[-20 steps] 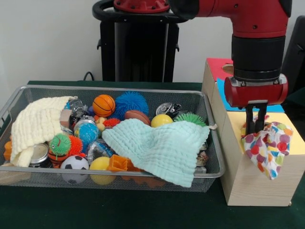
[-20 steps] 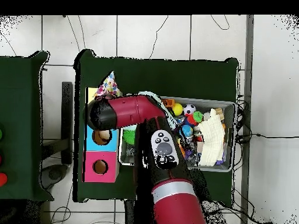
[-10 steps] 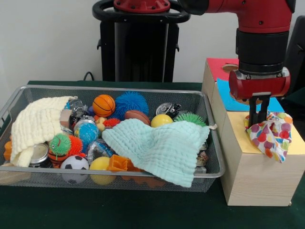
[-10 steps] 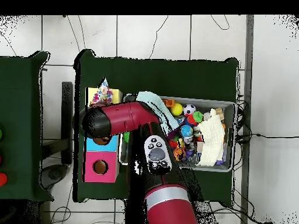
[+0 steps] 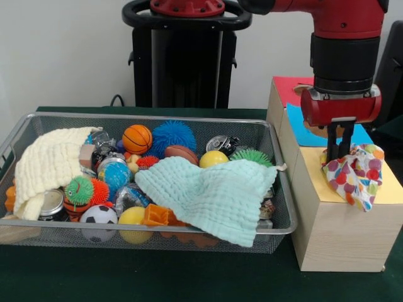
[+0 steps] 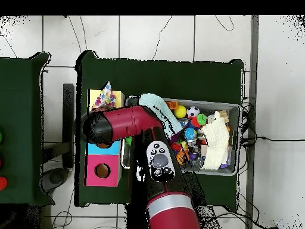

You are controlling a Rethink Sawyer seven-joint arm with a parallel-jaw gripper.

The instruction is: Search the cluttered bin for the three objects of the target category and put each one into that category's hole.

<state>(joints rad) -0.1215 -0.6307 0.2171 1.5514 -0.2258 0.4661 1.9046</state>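
Note:
My gripper [image 5: 338, 153] is shut on a white cloth piece with multicolour dots [image 5: 354, 175] and holds it over the yellow top of the pale wooden box [image 5: 327, 214]. The cloth hangs limp and rests on the yellow top; it also shows in the overhead view [image 6: 105, 97]. The hole in the yellow top is hidden under the cloth and gripper. The wire mesh bin [image 5: 277, 189] stands left of the box, full of clutter. No other dotted pieces show in it.
The bin holds a mint cloth [image 5: 211, 195], a pale yellow cloth [image 5: 47, 167], balls and spiky toys. Behind the yellow top are a blue top [image 5: 302, 132] and a red top [image 5: 289, 88]; the overhead view shows the red top's hole [image 6: 102, 171].
The gripper with the dotted cloth has moved from the box's front edge farther back over the yellow top. The cloth now hangs only a little way down the box's front face.

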